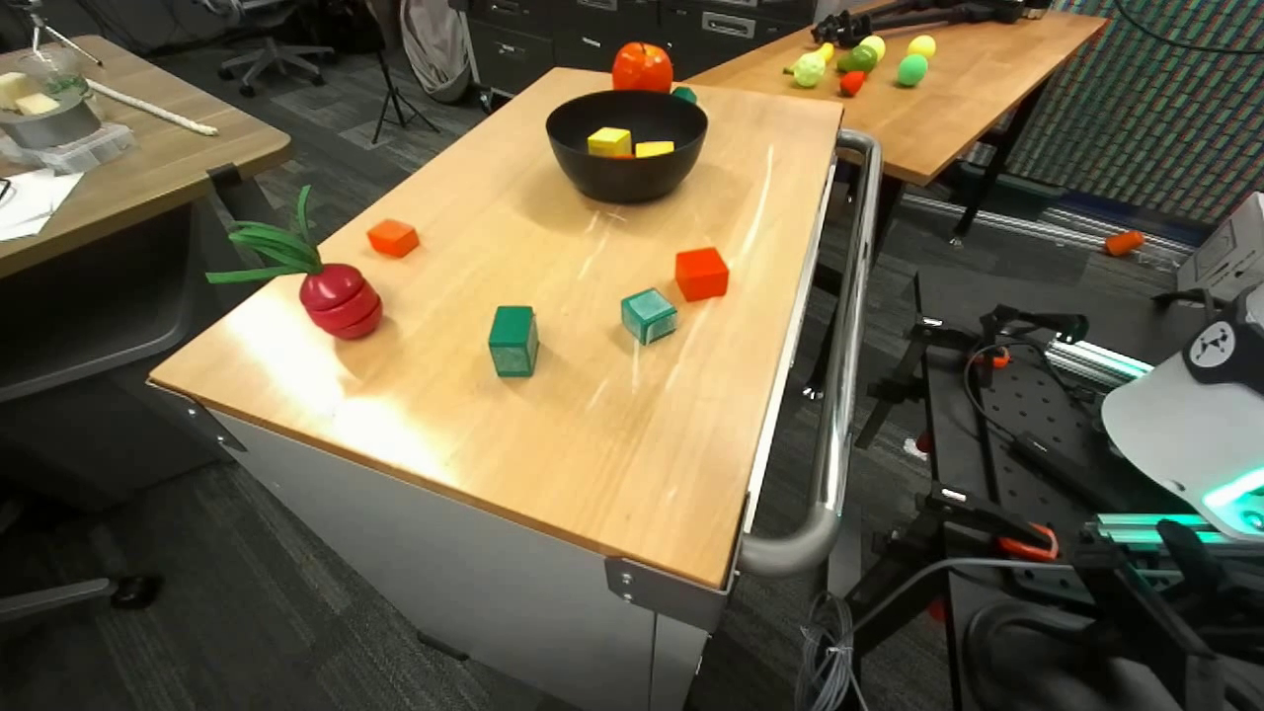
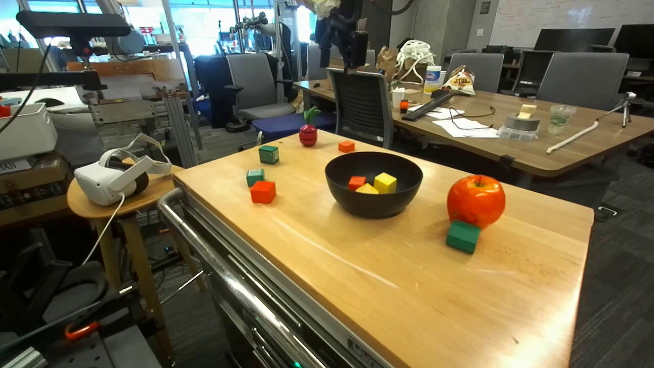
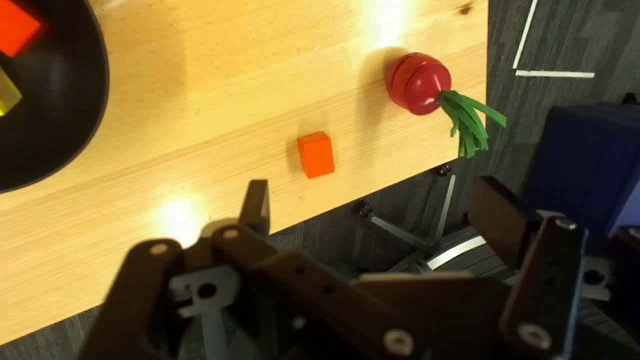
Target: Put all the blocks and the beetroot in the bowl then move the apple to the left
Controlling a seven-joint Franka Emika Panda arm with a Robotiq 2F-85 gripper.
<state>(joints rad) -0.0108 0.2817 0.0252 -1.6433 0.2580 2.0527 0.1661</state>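
While my pincer [image 3: 378,212] hangs with jaws spread wide, orange block [image 3: 317,156] lies near wrist view's centre, above gap between jaws. Beetroot [image 3: 419,84] sits on table [image 3: 235,85], upper right. Bowl [image 3: 65,140] cut off at left edge; red block [image 3: 16,27] and yellow block [image 3: 7,94] inside, cropped too. In exterior view, bowl's rim hides lower parts of apple [image 1: 642,67] and green block [image 1: 684,94].

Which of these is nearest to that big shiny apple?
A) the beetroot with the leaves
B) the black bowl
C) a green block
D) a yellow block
C: in an exterior view a green block sits right by the apple, while a clear stretch of wood lies between the apple and the bowl.
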